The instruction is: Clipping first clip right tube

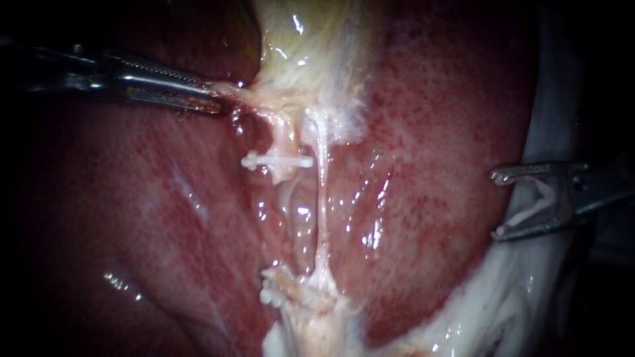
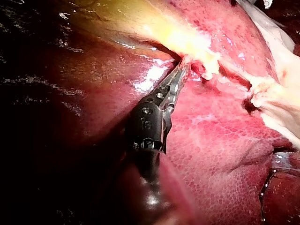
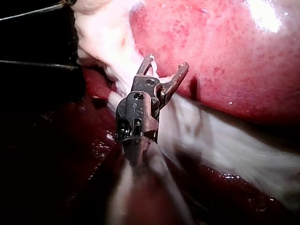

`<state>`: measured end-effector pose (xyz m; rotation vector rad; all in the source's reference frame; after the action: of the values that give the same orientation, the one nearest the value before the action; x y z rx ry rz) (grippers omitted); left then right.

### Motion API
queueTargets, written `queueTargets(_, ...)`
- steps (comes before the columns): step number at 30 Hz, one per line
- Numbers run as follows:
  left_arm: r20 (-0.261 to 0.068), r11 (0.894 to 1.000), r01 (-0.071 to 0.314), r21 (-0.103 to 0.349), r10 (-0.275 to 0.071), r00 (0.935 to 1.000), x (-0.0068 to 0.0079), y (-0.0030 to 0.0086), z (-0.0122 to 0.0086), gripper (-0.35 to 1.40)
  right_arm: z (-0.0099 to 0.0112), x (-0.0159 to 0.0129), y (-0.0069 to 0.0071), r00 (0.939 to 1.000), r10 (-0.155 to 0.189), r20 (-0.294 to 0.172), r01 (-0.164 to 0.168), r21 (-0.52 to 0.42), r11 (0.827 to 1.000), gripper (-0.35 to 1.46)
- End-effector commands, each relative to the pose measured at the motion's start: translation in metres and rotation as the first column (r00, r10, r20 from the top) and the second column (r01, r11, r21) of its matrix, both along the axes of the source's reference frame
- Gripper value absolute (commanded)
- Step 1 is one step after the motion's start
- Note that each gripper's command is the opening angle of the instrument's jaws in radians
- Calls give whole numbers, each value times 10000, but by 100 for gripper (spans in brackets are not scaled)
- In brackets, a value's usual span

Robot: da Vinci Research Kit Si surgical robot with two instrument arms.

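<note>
— Where lies the right tube [image 1: 323,198]?
— Mid-field, well apart from my right instrument [image 1: 496,205], whose spread claw holds a clip [image 1: 532,206] from both sides; my left instrument [image 1: 221,98] pinches tissue by the gallbladder [image 1: 311,53] in its claw

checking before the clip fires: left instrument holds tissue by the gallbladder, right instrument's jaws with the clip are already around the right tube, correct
Not around it. In the endoscope view the right instrument, clip in its jaws, stands well clear of the right tube, out at the liver's edge. The left instrument does hold tissue by the gallbladder.
</note>
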<state>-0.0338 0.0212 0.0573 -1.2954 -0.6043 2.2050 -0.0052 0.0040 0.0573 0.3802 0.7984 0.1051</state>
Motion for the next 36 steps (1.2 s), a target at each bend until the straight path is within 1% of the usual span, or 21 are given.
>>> queueTargets(1, 11, 10000, -4, 18, 4, 10000, 2, 2, -3, -35, 0, 0, 0, 10000, 11, -1, -11, -4, 10000, 49)
queueTargets(3, 67, 9999, -60, 88, 59, 10000, 8, 7, -11, -35, 0, 1, 0, 10000, 12, 0, -12, -4, 10000, 49)
queueTargets(6, -56, 9999, 68, 92, -68, 10000, 22, 18, -28, -35, -1, 1, 0, 10000, 16, 2, -16, -2, 10000, 49)
queueTargets(8, -84, 9996, 229, 142, -228, 9997, 31, 26, -40, -35, -1, 2, 1, 10000, 20, 4, -20, -1, 10000, 49)
queueTargets(10, -10, 9994, 347, 45, -347, 9994, 40, 33, -55, -35, -1, 2, 1, 10000, 4, 29, -4, 0, 10000, 49)
queueTargets(14, 21, 9989, 438, -138, -438, 9990, 47, 40, -76, -35, -1, 3, 1, 10000, 8, 31, -8, 2, 10000, 49)
queueTargets(16, 20, 9987, 472, -181, -472, 9989, 50, 43, -82, -35, -1, 4, 1, 10000, 13, 34, -13, 2, 10000, 49)
queueTargets(19, 3, 9984, 537, -193, -537, 9986, 55, 45, -83, -35, -2, 6, 0, 10000, 85, -24, -86, -22, 10000, 49)
queueTargets(21, -7, 9983, 547, -195, -548, 9985, 57, 45, -81, -35, -5, 11, -1, 9996, 224, -183, -224, -25, 9997, 49)
queueTargets(22, -10, 9983, 550, -196, -551, 9985, 57, 45, -81, -35, -8, 16, -2, 9989, 346, -316, -347, -27, 9994, 49)
queueTargets(23, -11, 9983, 551, -196, -551, 9985, 58, 46, -80, -35, -10, 20, -3, 9983, 381, -442, -380, 33, 9993, 49)
queueTargets(24, -12, 9983, 552, -197, -552, 9985, 58, 46, -80, -35, -13, 25, -4, 9973, 400, -620, -392, 130, 9991, 49)
queueTargets(26, -14, 9983, 553, -202, -553, 9985, 58, 46, -78, -35, -19, 40, -6, 9936, 234, -1109, -177, 527, 9985, 49)
queueTargets(27, -16, 9982, 555, -205, -555, 9985, 58, 45, -78, -35, -21, 47, -7, 9916, 208, -1277, -138, 550, 9984, 49)
queueTargets(30, -22, 9982, 561, -216, -562, 9984, 57, 44, -77, -35, -28, 75, -10, 9849, 586, -1626, -431, 975, 9943, 49)
queueTargets(32, -24, 9982, 563, -218, -564, 9984, 56, 44, -77, -35, -32, 92, -11, 9791, 844, -1849, -605, 1310, 9895, 49)
queueTargets(33, -25, 9982, 564, -218, -565, 9984, 56, 44, -77, -35, -33, 103, -11, 9752, 1019, -1962, -722, 1532, 9856, 49)
queueTargets(34, -26, 9982, 565, -218, -566, 9984, 56, 44, -77, -35, -34, 111, -12, 9725, 1117, -2044, -787, 1628, 9835, 49)
queueTargets(36, -27, 9982, 566, -218, -567, 9984, 56, 44, -77, -35, -36, 129, -12, 9649, 1392, -2226, -948, 1987, 9755, 49)
